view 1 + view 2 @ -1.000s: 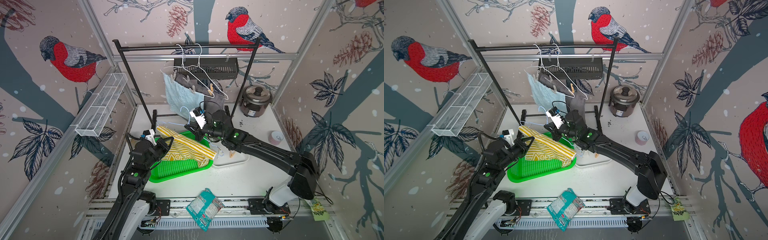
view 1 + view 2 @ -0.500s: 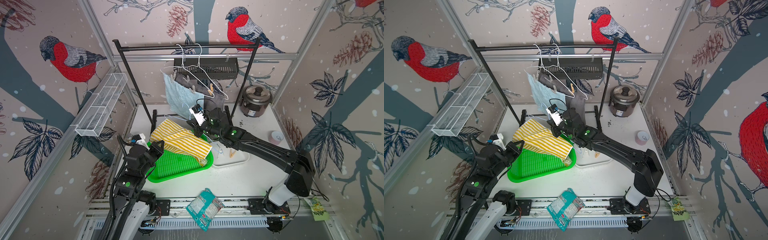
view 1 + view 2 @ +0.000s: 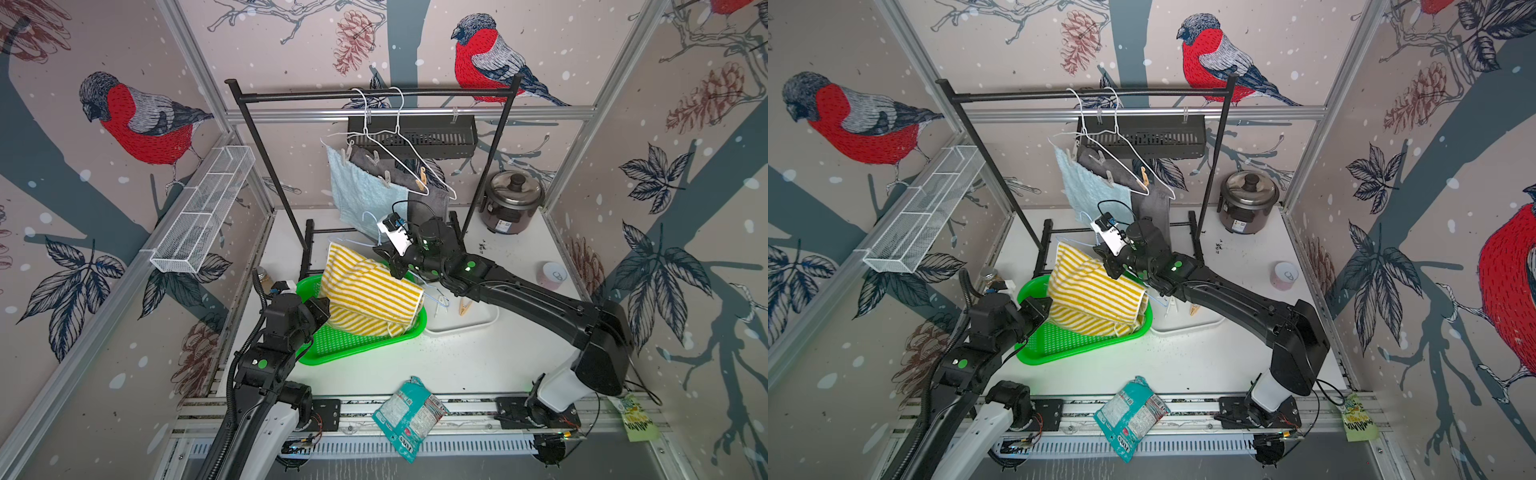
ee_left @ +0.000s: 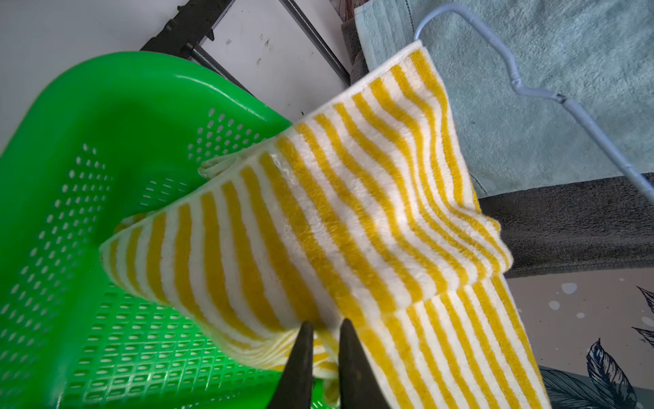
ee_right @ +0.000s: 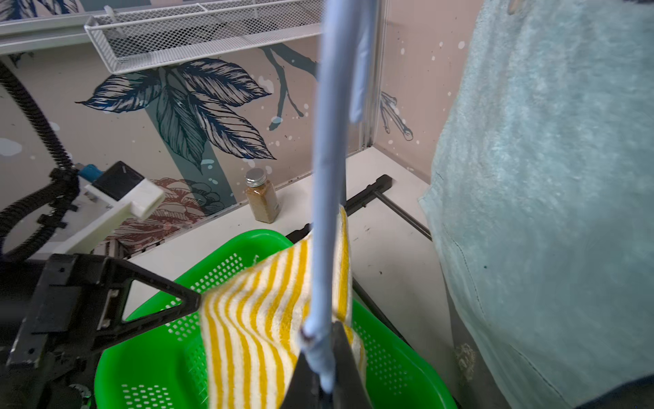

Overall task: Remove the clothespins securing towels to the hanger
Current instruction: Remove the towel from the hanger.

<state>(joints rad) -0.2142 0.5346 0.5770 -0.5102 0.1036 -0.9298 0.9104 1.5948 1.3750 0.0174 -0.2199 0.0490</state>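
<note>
Reading the print first: the teal snack bag [image 3: 409,419] on the front rail, the yellow-green tag [image 3: 640,419] at the front corner and the label on the rice cooker [image 3: 513,201] all carry writing, but none of it resolves into legible words.

Concealment: the right arm covers the lower part of the dark grey towel [image 3: 430,199]. The yellow striped towel [image 3: 370,291] hides most of the blue hanger [image 5: 327,177] it drapes over. Its lower end sags into the green basket [image 3: 332,353].

Right gripper [image 5: 320,375]: clamped on the blue hanger's wire, with the striped towel directly against it.

Left gripper [image 4: 325,354]: fingers stand a narrow gap apart, tips at the striped towel's folded edge over the basket. Whether cloth lies between them cannot be determined.

Clothespins: a tan clothespin [image 3: 422,183] and grey clothespins [image 3: 386,176] clip the light blue towel [image 3: 357,195] and the dark grey towel to the white hangers [image 3: 399,141] on the black rack [image 3: 374,93], higher and farther back than both grippers. A loose clothespin [image 3: 464,308] lies in the white tray [image 3: 478,326], near the right arm.
</note>
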